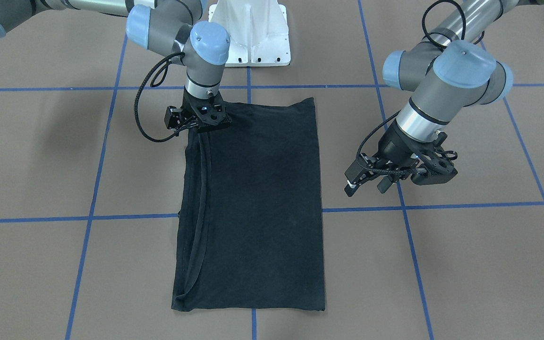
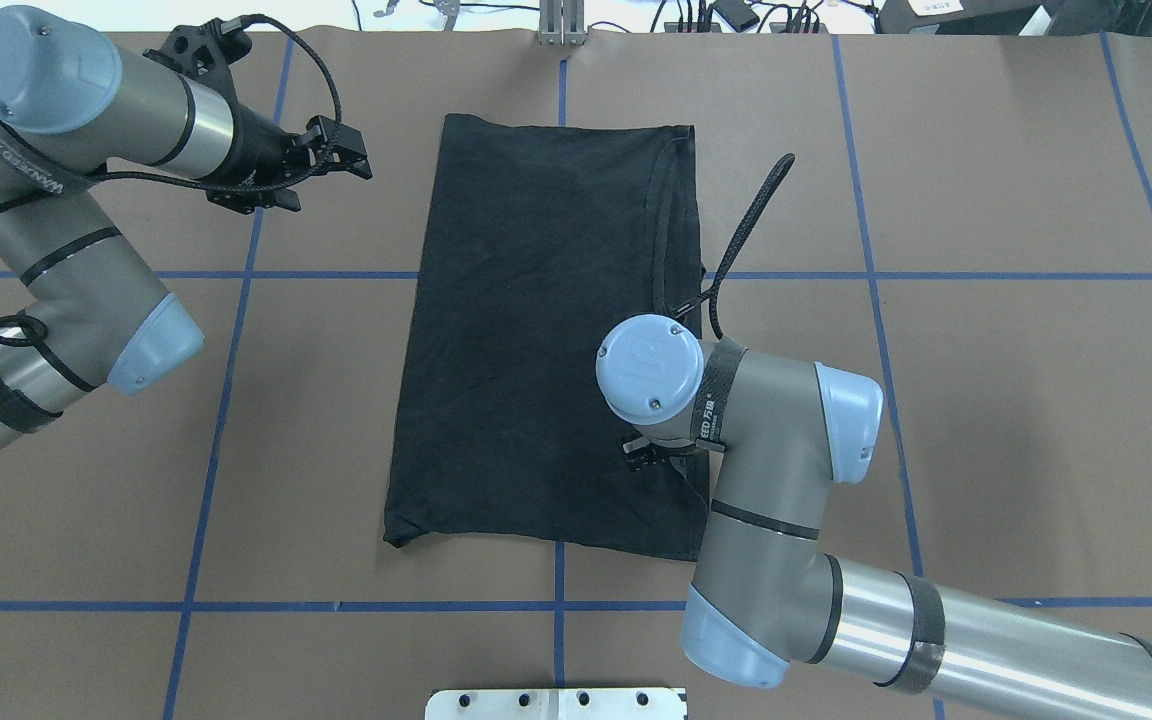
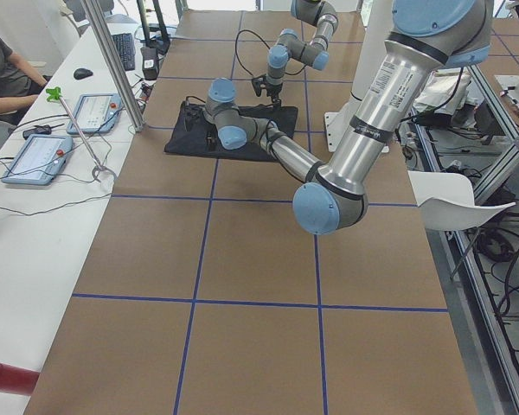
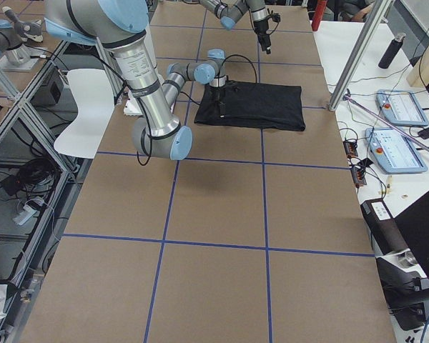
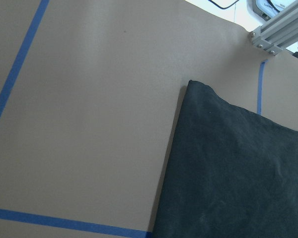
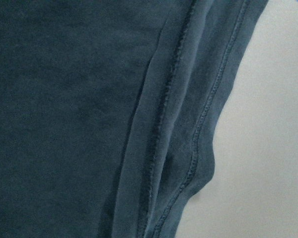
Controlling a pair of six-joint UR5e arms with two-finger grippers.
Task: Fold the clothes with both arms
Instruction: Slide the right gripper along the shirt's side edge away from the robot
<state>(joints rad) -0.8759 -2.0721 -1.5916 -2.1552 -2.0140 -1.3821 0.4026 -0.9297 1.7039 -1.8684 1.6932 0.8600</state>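
One shirt (image 1: 253,198) lies folded flat on the counter (image 1: 465,264) (brown, blue tape grid). Right gripper (image 1: 202,126) is at its corner, closure can't be told. Left gripper (image 1: 366,188) hangs spread beside it. Tablets (image 3: 36,157) sit alongside.

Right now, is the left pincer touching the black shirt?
No, the left pincer hangs over bare brown table, off to the side of the black T-shirt.

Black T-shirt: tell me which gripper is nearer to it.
Right. The right gripper is down at the T-shirt's layered edge, at its robot-side end. The left gripper hangs beside the opposite long edge, over bare table, clear of the cloth.
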